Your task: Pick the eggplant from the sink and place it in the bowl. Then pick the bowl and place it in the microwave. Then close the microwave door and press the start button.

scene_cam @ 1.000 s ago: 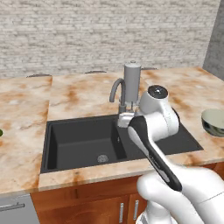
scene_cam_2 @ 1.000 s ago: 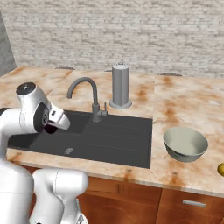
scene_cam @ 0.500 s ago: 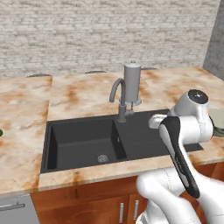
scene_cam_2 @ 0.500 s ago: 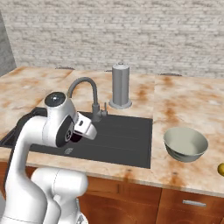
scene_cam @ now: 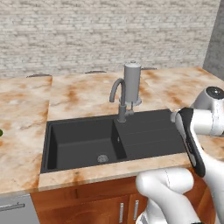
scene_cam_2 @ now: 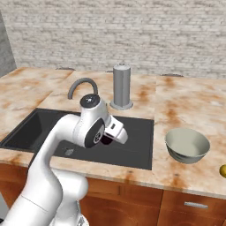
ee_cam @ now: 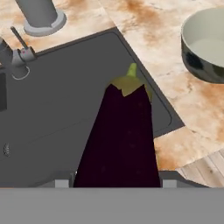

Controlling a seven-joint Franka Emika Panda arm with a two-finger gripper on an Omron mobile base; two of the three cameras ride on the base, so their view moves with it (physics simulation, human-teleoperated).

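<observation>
My gripper [ee_cam: 116, 181] is shut on the eggplant [ee_cam: 122, 140], a glossy dark purple vegetable with a green stem pointing away from the hand. It hangs above the right-hand drainer part of the dark sink [ee_cam: 52, 109], near that side's rim. From the right base view the gripper [scene_cam_2: 110, 134] hovers over the sink [scene_cam_2: 137, 150] with the dark eggplant [scene_cam_2: 106, 140] beneath it. The pale bowl [scene_cam_2: 187, 145] stands upright on the counter to the right of the sink, apart from the gripper. In the hand view the bowl [ee_cam: 208, 41] sits at the upper right.
A curved grey faucet [scene_cam: 118, 94] and a tall grey cylinder [scene_cam: 132, 83] stand behind the sink [scene_cam: 87, 140]. A small yellow thing [scene_cam_2: 223, 171] lies at the counter's right edge, and a green thing [scene_cam: 1, 132] at the far left. The wooden floor [ee_cam: 205, 168] lies beyond the counter's front edge.
The arm has swung to the right across the sink, carrying the eggplant from near the faucet to the sink's right side, closer to the bowl.
</observation>
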